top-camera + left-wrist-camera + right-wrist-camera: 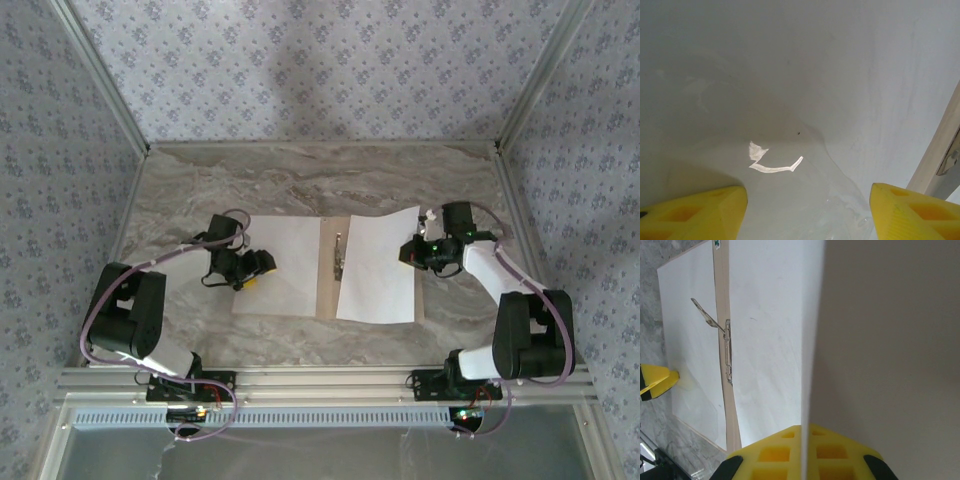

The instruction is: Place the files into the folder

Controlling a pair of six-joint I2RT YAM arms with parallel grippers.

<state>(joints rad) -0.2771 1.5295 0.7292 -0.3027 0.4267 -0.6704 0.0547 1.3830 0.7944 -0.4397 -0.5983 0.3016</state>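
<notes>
Yellow fingers [771,454] pinch the raised white sheet [770,340].

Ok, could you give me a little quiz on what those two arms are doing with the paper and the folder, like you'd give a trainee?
1. True or false: the right gripper is pinching the edge of the right sheet.
2. Which one has its jaws open? A) left gripper B) right gripper
3. Fill in: the metal clip lies along the folder's ____.
Key: 1 true; 2 A; 3 middle fold.
</notes>
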